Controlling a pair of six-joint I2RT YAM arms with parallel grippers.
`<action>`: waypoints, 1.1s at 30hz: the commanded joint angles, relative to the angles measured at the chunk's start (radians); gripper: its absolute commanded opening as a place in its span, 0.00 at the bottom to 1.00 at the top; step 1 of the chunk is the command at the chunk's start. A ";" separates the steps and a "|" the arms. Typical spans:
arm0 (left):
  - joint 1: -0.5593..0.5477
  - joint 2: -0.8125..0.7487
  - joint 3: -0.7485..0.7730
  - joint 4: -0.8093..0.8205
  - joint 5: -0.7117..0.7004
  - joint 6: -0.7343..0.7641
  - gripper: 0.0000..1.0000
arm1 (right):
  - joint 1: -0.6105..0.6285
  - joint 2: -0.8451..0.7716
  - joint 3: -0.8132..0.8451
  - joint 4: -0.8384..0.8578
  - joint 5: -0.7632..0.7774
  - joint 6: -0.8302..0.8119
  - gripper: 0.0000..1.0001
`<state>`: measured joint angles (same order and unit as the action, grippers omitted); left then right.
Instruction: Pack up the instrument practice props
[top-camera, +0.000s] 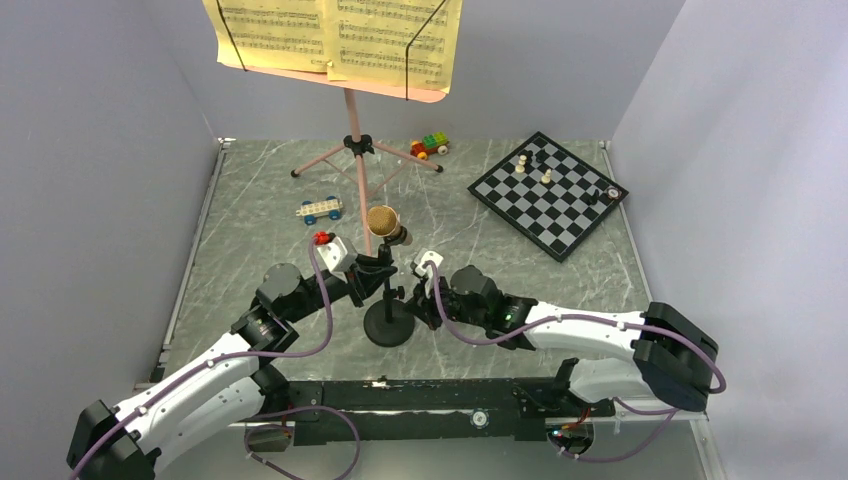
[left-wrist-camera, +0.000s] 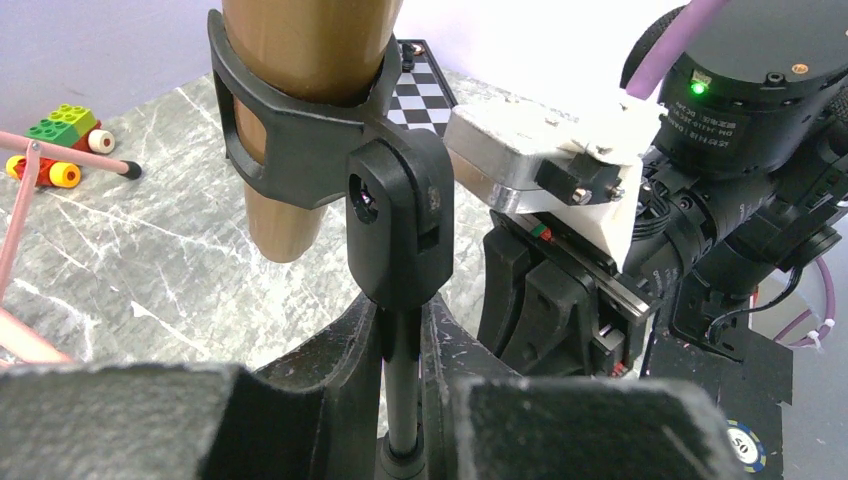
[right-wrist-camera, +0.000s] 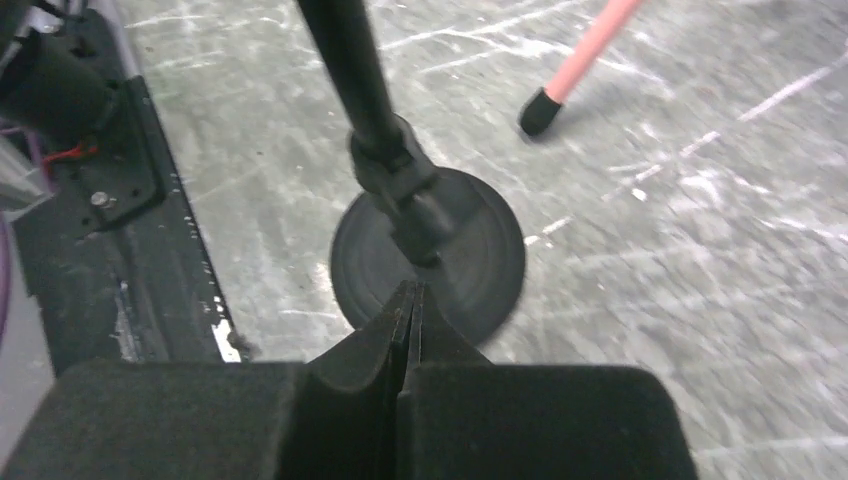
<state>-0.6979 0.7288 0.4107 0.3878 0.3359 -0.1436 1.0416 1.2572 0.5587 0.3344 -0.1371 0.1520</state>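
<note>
The black mic stand (top-camera: 388, 325) is upright on its round base near the front middle, and the gold-brown microphone (top-camera: 385, 222) sits in its clip. My left gripper (top-camera: 383, 272) is shut on the stand's thin pole (left-wrist-camera: 405, 370), just under the clip joint holding the microphone (left-wrist-camera: 300, 60). My right gripper (top-camera: 410, 292) is shut with nothing between its fingers. Its tips (right-wrist-camera: 408, 300) hover over the round base (right-wrist-camera: 470, 260), beside the pole. Behind stands the pink tripod music stand (top-camera: 355, 170), carrying yellow sheet-music pages (top-camera: 340, 35).
A black-and-white chessboard (top-camera: 550, 195) with a few pieces lies at the back right. Two toy brick cars (top-camera: 320, 209) (top-camera: 430, 146) sit near the tripod's feet. One pink tripod leg tip (right-wrist-camera: 545, 105) rests close behind the mic base. Walls enclose three sides.
</note>
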 joint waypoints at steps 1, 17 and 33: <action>-0.004 -0.007 -0.001 -0.008 -0.005 -0.024 0.00 | 0.008 -0.089 -0.009 -0.020 0.166 -0.043 0.00; -0.005 -0.108 -0.050 -0.032 0.017 -0.040 0.00 | -0.227 0.030 0.128 -0.057 -0.426 0.167 0.57; -0.014 -0.111 -0.043 -0.050 0.026 -0.030 0.00 | -0.265 0.180 0.178 0.079 -0.523 0.245 0.50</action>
<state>-0.7002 0.6231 0.3683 0.3458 0.3325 -0.1436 0.7818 1.4097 0.6785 0.3325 -0.6186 0.3862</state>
